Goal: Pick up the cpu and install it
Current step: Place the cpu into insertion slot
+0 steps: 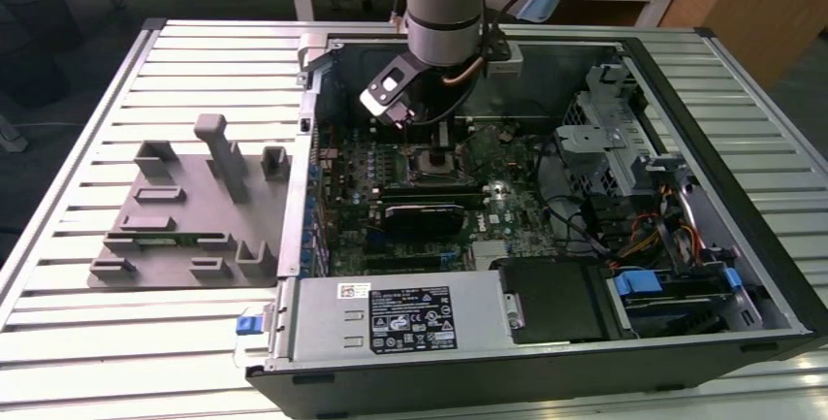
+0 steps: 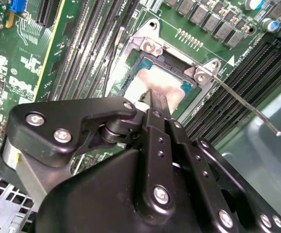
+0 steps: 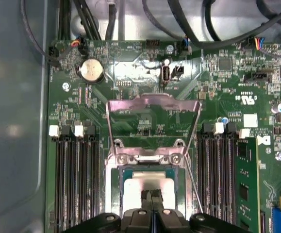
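The cpu [image 3: 135, 187] is seated in the socket frame [image 2: 142, 41], directly beneath the jaws, which are drawn narrow, tips together and holding nothing, apparently touching its silvery top. The load plate [image 3: 152, 103] is swung upright beyond the jaws, so the socket is kept open; the lever [image 2: 242, 104] is unlatched beside them.
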`<state>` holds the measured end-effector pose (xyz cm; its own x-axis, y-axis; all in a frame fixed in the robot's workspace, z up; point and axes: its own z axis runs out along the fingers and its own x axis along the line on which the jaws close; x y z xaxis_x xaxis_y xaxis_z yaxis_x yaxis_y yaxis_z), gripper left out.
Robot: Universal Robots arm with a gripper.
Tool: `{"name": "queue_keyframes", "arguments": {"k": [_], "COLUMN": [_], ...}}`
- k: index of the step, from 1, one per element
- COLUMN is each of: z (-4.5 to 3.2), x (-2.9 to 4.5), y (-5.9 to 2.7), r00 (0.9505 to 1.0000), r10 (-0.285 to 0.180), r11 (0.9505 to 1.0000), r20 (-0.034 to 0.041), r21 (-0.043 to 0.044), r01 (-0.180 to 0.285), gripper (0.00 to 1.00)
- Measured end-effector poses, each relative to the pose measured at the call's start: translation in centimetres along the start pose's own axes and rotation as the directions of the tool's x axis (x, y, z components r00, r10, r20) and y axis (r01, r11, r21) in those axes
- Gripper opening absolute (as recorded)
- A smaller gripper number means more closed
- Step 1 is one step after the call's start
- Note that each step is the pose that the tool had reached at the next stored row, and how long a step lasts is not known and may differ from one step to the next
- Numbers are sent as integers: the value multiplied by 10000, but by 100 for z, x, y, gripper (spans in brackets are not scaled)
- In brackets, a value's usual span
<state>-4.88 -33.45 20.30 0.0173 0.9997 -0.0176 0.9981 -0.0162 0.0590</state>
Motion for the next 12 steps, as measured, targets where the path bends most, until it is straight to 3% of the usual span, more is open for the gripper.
{"name": "queue_keyframes", "arguments": {"k": [12], "z": [46], "x": [-1], "y": [-5], "r00": [10000], "r10": [0], "r11": [10000], "r20": [7], "r21": [1], "r01": [0], "gripper": [11]}}
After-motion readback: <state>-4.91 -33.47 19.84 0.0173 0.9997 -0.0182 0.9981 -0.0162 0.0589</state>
